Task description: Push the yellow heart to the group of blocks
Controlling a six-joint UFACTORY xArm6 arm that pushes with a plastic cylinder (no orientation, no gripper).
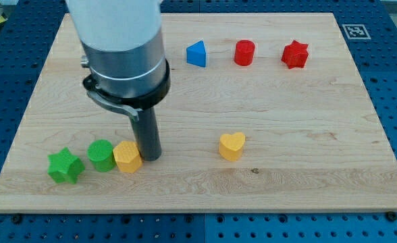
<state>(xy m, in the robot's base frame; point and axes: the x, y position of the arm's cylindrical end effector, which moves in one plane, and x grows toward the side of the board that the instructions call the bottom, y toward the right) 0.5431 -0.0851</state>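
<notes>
Sitting flat alone, the yellow heart [231,145] lies well right of my tip [150,157]; no claw shows.

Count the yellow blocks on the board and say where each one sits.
2. The yellow heart lies alone right of the board's centre. The other yellow block, shape unclear, sits at the view's lower left beside the green blocks, with my tip just to its right. The arm could hide others.
</notes>
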